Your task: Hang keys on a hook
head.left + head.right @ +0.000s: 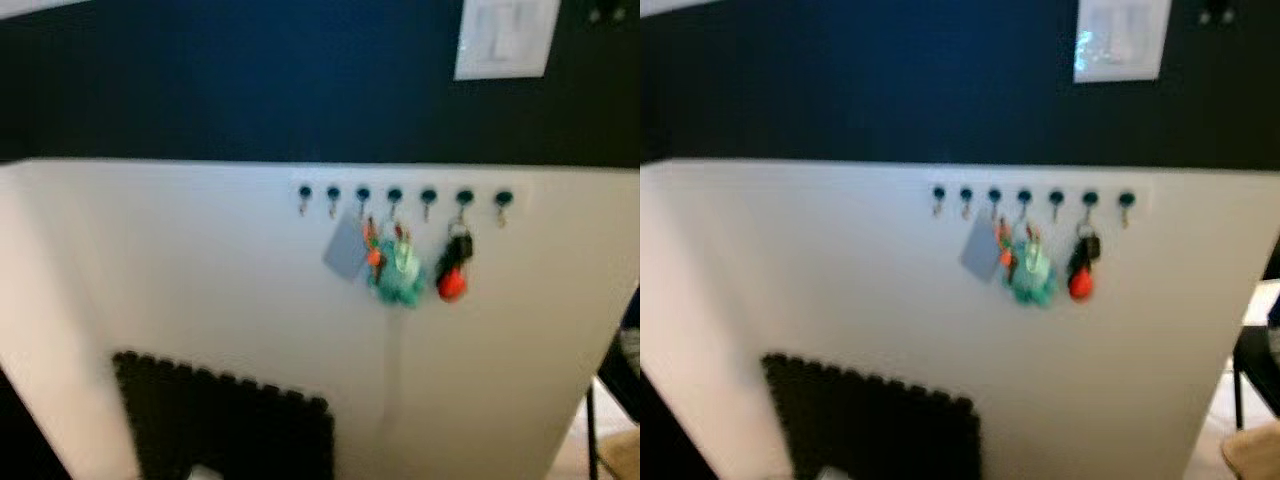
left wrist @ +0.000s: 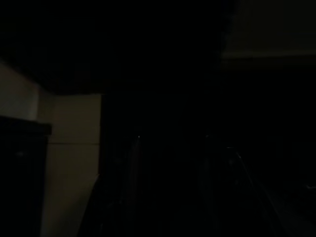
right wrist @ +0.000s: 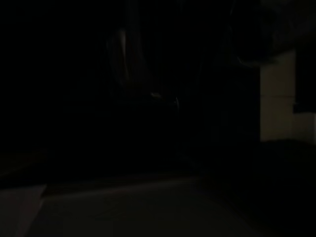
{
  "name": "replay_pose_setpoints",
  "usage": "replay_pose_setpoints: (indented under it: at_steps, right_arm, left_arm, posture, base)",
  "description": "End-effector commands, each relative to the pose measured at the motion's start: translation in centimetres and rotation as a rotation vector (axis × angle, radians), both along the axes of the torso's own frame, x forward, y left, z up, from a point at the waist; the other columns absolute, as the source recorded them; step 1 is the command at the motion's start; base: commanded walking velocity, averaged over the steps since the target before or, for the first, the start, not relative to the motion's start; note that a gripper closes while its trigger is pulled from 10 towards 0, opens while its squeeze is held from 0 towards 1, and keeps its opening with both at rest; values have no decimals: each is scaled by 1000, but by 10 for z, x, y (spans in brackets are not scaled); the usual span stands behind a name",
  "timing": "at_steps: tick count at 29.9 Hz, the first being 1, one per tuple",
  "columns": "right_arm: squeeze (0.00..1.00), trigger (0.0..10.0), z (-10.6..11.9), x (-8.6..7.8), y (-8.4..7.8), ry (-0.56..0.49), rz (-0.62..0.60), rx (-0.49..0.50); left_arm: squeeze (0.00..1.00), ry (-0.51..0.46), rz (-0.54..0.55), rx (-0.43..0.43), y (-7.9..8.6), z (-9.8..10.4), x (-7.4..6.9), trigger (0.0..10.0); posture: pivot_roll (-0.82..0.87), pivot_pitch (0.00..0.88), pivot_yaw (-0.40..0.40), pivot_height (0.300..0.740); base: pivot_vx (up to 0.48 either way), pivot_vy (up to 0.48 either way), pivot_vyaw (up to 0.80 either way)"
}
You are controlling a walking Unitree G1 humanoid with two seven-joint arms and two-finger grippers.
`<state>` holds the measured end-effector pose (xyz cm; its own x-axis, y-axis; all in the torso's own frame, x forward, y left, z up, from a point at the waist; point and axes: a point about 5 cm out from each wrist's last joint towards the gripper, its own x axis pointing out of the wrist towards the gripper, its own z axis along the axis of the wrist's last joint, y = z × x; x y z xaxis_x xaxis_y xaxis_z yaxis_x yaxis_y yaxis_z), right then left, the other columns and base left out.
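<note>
Keys hanging from hook row [image 1: 400, 196] in upper centre of frame: grey tag [image 1: 346, 250], teal-and-orange bunch [image 1: 397, 270], black-and-red bunch [image 1: 453, 266] toward right. Hooks sitting on white wall panel [image 1: 200, 270], dark blue wall [image 1: 250, 80] above. Black mat [image 1: 225, 420] leaning at lower left. White switch plate [image 1: 505, 38] showing upper right. Wrist views nearly black; gripper states impossible to tell.

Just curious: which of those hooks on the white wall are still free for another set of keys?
The two leftmost hooks, the fifth and the rightmost look bare. The middle is crowded: a grey tag, teal bunch and red fob hang close together.
</note>
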<state>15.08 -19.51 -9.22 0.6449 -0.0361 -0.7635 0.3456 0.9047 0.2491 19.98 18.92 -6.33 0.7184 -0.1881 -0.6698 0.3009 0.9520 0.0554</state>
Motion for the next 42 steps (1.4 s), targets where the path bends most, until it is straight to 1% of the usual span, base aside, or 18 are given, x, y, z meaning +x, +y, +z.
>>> replay_pose_setpoints:
  at_steps: [1,7,16,28,42]
  right_arm:
    - [0,10000,-3,-6,5,20,-9,21]
    - [0,10000,-3,-7,5,20,-14,24]
    - [0,10000,-4,-7,6,26,-13,31]
    - [0,10000,-2,-4,2,12,-13,28]
    - [0,10000,-2,-4,2,6,-4,28]
  left_arm:
    - [0,-17,3,4,3,4,5,10000]
    - [0,-16,-3,13,4,4,6,10000]
    - [0,-9,-3,35,6,5,8,10000]
    - [0,-25,-18,35,0,6,11,10000]
    - [0,-42,-6,38,-2,6,11,10000]
  posture:
    - [60,18,48,740]
    - [62,18,52,740]
    - [64,19,45,740]
    - [58,16,44,740]
    - [55,5,42,740]
  base:
    - [-337,0,0]
    - [-304,0,0]
    - [0,0,0]
    - [0,0,0]
    - [0,0,-737]
